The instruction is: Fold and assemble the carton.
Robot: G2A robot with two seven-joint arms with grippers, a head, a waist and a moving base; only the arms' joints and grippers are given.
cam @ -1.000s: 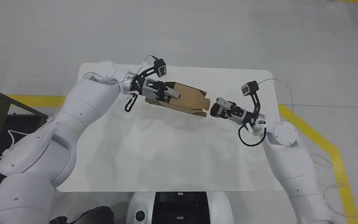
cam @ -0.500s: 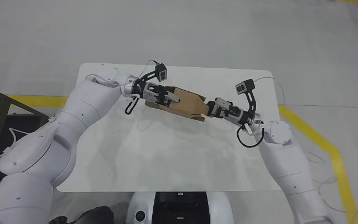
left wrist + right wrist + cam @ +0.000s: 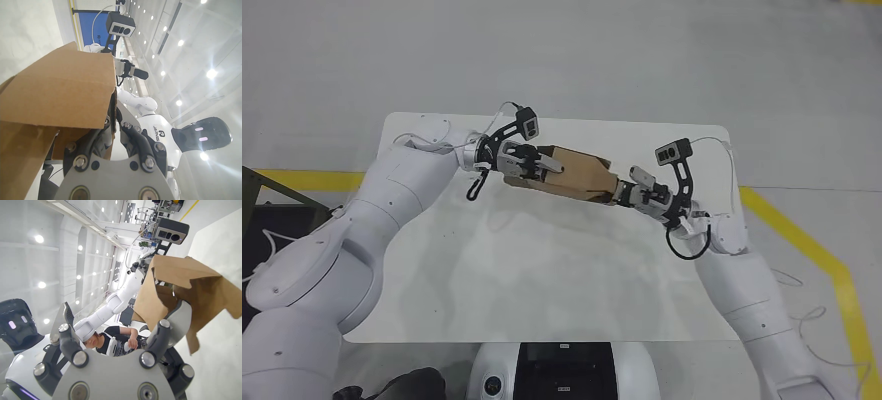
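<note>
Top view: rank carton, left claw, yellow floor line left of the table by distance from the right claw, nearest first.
1. carton: right at the right claw.
2. left claw: at the carton's far end.
3. yellow floor line: past the table's left edge.

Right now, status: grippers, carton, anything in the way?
Left gripper shut on one end of carton. Right gripper open, one finger inside the opposite open end. Carton held above table, flaps unfolded. No obstruction seen.
</note>
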